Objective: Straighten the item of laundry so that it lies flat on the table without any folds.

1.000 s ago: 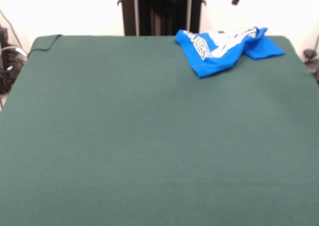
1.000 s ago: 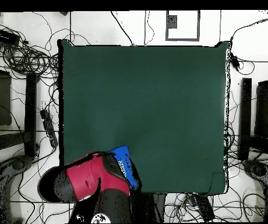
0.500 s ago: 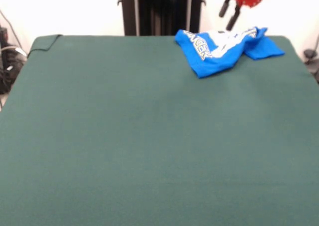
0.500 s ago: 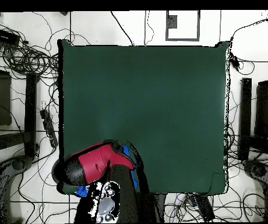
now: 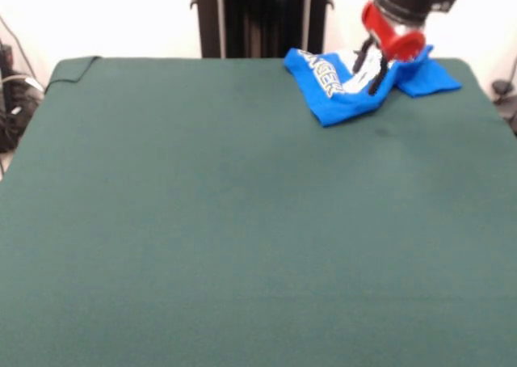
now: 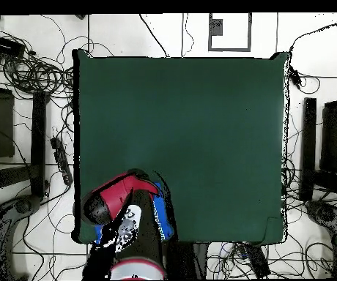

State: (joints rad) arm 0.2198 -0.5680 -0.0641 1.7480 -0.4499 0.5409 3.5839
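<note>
So the blue T-shirt is bunched up in the far right corner of the green table as the front view has it, nowhere near flat. It's folded over itself, with a bit of the white lettering showing on the left flap and one blue piece poking out to the right by the table edge. The end effector sits right over the middle of the heap, its two dark fingers spread apart with the tips down at the cloth (can't really tell if they're touching it or just above), so it's open and not gripping anything. In the overhead view the red arm covers most of the shirt; only blue slivers peek out near the table's bottom left corner.
</note>
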